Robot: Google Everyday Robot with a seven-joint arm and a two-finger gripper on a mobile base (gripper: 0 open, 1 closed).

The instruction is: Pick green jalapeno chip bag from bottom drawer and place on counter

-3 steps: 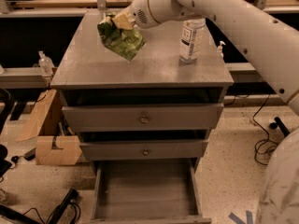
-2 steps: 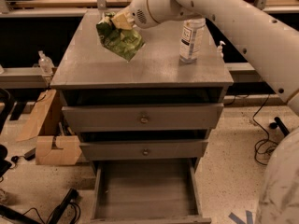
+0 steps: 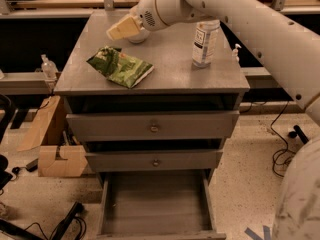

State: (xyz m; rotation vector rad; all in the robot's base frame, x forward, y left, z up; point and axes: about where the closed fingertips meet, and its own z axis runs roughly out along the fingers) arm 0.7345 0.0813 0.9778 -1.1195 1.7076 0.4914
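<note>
The green jalapeno chip bag [image 3: 121, 66] lies flat on the counter [image 3: 175, 71], at its left front part. My gripper [image 3: 120, 30] hangs just above and behind the bag, apart from it, open and empty. The arm reaches in from the upper right. The bottom drawer [image 3: 155, 206] is pulled out at the foot of the cabinet, and its plank floor is bare.
A tall white can [image 3: 205, 43] stands on the counter at the right. A white bowl [image 3: 138, 37] sits behind my gripper, partly hidden. The two knobbed drawers [image 3: 152, 128] are nearly shut. A cardboard box [image 3: 55, 151] and cables lie on the floor to the left.
The chip bag has left my gripper and now lies on the counter. The gripper has let go and stays just above it.
</note>
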